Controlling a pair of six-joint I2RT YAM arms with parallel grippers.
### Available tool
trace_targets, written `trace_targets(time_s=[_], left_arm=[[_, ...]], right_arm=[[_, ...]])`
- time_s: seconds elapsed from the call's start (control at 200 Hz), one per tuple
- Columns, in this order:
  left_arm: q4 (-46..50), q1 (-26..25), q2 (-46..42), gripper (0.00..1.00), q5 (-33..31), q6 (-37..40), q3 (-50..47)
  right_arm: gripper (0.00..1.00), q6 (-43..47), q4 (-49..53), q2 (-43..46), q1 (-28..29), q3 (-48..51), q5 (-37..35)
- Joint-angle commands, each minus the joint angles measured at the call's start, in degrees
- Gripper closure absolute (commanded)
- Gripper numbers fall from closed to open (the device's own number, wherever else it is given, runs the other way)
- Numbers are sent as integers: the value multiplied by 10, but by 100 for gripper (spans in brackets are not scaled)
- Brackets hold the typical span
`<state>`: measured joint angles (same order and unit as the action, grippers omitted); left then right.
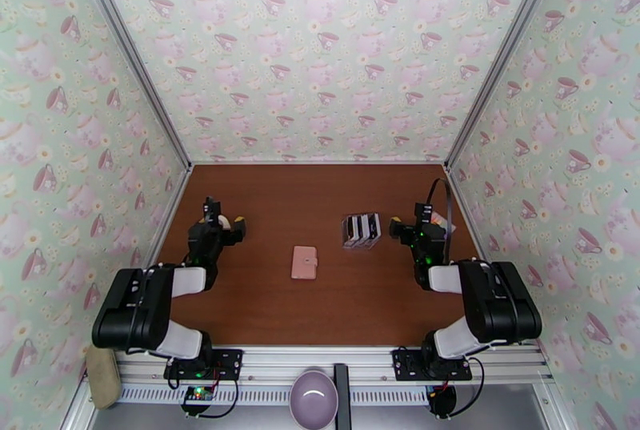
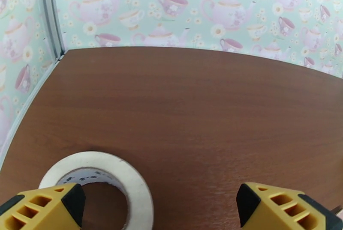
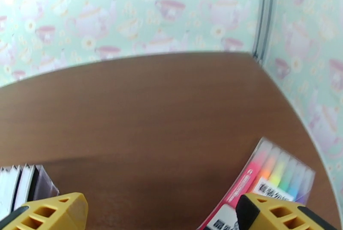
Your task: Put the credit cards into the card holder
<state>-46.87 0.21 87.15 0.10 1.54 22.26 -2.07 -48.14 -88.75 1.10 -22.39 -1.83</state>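
2 black arms (image 1: 136, 307) with white links, yellow black-tipped grippers (image 2: 160, 198), 1 black cable (image 1: 445, 201).

Table (image 1: 264, 311) centre: card holder (image 1: 305, 262) lies flat and alone, bare wood on all four sides, approach open from either arm. Far strip of the table is bare up to the back wall (image 1: 320, 63). Right side: credit cards (image 1: 362, 231) stand as a tight upright row just left of the right gripper (image 3: 163, 211); a marker pack (image 3: 268, 181) lies just right of it, near the right wall (image 1: 560, 143), so room is narrow there. Bare wood ahead between its wide-apart jaws. Left side: tape roll (image 2: 100, 183) lies flat at the left finger of the left gripper (image 2: 160, 203), near the left wall (image 1: 72, 143); bare wood to its right
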Motion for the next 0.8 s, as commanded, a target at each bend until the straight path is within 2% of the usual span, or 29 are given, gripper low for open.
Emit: trace_targets(time_s=[0.0, 0.28, 0.796], left_arm=[[-32, -3, 6, 0, -17, 11, -5], [-32, -3, 7, 0, -18, 12, -5], [-28, -3, 7, 0, -15, 13, -2]], right_arm=[[3, 7, -39, 0, 0, 0, 31], [0, 0, -32, 0, 2, -2, 4], [0, 0, -33, 1, 3, -2, 5]])
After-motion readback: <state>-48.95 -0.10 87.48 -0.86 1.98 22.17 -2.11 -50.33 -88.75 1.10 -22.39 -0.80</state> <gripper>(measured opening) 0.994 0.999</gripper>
